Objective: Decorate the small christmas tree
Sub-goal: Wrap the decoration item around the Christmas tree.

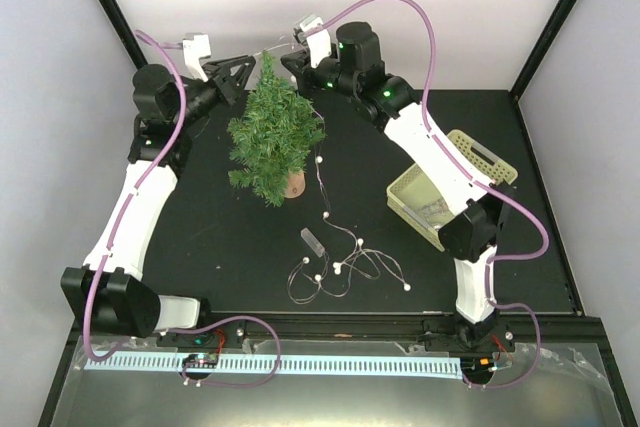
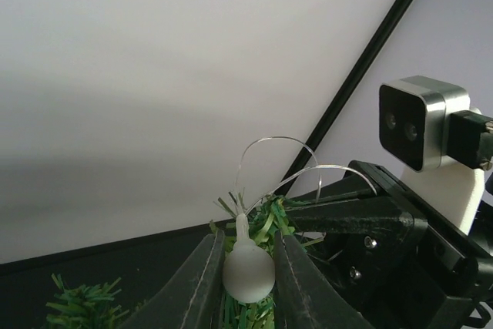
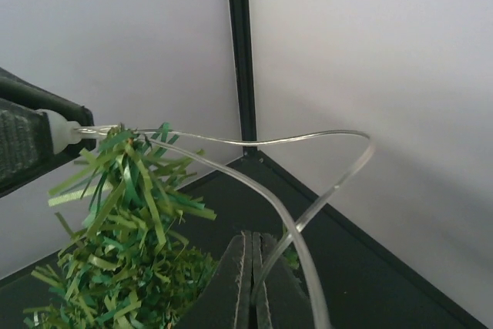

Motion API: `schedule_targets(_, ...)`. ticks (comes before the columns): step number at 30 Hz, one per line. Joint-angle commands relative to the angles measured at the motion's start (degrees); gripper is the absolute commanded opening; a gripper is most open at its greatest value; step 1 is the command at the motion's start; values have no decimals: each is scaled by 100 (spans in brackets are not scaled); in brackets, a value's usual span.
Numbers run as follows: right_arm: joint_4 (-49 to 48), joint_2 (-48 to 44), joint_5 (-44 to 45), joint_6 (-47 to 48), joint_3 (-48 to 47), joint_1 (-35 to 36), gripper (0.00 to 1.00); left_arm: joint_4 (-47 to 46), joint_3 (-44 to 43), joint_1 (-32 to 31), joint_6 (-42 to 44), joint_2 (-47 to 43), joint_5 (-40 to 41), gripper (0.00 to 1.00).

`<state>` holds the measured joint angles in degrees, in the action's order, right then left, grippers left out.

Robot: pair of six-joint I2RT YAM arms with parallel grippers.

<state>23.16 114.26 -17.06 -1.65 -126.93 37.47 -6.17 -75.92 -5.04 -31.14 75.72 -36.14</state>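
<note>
The small christmas tree (image 1: 272, 132) stands upright on its wooden stump (image 1: 293, 185) at the table's back left. Both grippers meet at its tip. My left gripper (image 1: 248, 69) (image 2: 248, 238) is shut on a white bulb (image 2: 248, 273) of the light string, just over the tree top (image 2: 269, 221). My right gripper (image 1: 291, 62) (image 3: 252, 236) is shut on the string's thin clear wire (image 3: 323, 190), which loops from that bulb past the tree top (image 3: 123, 182). The rest of the light string (image 1: 340, 269) trails down the tree's right side and lies coiled on the table.
A small clear battery pack (image 1: 312, 242) lies by the coiled wire. A pale yellow basket (image 1: 452, 185) sits at the right, under the right arm. Black frame posts (image 3: 240, 59) rise at the back corners near both grippers.
</note>
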Motion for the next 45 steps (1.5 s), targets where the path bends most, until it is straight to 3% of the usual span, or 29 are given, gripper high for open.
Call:
schedule_targets(1, 368, -255, -150, 132, -116, -19, 2, 189, 50, 42, -42, -161, -47, 17)
schedule_targets(14, 850, 96, -83, 94, -705, -21, 1, 130, -4, 40, -312, 72, -126, 17)
schedule_targets(26, 1726, -494, -634, -214, -430, -17, 9, -115, 576, 39, -507, -478, -719, 23)
schedule_targets(33, 1645, -816, -1277, -479, 29, -20, 15, -81, 683, 41, -446, -553, -818, 25)
schedule_targets(38, 1472, -852, -2076, -863, 240, -20, 25, -65, 701, 40, -423, -572, -864, 26)
schedule_targets(42, 1186, -861, -2148, -1258, 478, -12, 25, 45, 710, 40, -314, -580, -857, 25)
schedule_targets(45, 1079, -829, -2043, -1402, 590, -18, 18, 148, 732, 38, -208, -624, -832, 25)
